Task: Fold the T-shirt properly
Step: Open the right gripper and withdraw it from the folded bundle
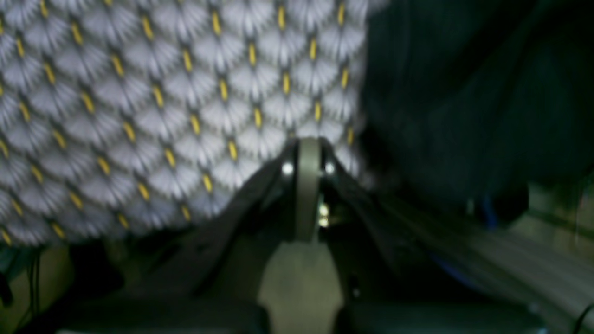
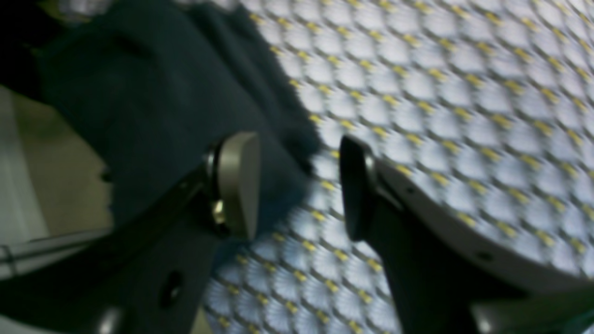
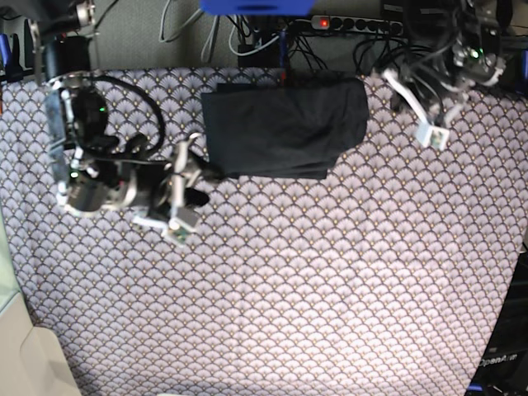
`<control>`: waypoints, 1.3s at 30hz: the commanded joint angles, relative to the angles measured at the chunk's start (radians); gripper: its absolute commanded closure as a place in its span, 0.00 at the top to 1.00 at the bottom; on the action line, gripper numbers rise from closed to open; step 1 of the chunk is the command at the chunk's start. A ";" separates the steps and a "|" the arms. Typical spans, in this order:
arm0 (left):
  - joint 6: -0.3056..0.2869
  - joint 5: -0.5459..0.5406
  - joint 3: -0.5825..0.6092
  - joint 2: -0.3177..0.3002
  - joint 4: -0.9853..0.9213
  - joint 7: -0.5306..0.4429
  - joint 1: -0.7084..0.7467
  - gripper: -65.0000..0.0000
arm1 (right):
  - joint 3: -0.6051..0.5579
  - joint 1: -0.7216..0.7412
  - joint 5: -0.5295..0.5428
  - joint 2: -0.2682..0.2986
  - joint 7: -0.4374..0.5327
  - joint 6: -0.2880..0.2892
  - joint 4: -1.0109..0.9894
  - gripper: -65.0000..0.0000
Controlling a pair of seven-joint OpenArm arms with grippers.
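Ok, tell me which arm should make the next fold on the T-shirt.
Probably the right. Its gripper is open beside the black T-shirt's corner, above the scallop-patterned tablecloth. The left gripper is shut and sits off the shirt's far side.

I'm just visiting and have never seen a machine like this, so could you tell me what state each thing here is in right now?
T-shirt: folded into a compact rectangle, lying flat at the far edge of the tablecloth.
Right tool: open, empty, next to the T-shirt's corner.
Left tool: shut, holding nothing, off to the T-shirt's other side.
Tablecloth: spread flat over the table.
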 commanded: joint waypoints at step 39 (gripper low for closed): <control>0.002 0.106 0.193 0.185 -0.127 -0.009 -0.169 0.00 | 0.078 -0.056 -0.160 0.034 0.183 0.011 -0.078 0.30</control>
